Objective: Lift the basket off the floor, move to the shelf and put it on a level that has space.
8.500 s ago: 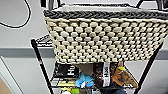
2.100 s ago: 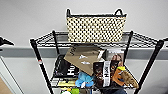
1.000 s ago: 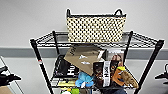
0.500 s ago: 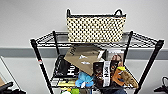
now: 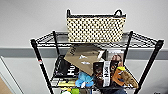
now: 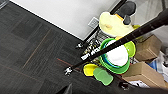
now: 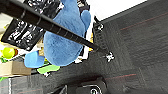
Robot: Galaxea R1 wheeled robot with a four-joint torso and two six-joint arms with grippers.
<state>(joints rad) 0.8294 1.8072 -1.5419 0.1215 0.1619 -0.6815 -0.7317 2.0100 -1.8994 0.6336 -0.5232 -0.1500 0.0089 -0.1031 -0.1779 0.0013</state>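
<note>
The cream woven basket with a dark rim and two loop handles stands upright on the level, the top wire tier of the black shelf. It sits about centred between the posts, with nothing gripping it. The left wrist view looks down one shelf post to its caster on the dark carpet floor. Another post and caster show over the floor in the right wrist view. Both grippers are open and empty.
The tier below holds a cardboard sheet, a black box, a blue toy and a brown plush. Low tiers carry green bowls, cardboard boxes, a yellow plush and a blue plush. A white wall stands behind.
The dark arm ends seen beside the rack's front posts a second ago have drawn away past the head view's edges. The basket has stayed still on the top tier.
</note>
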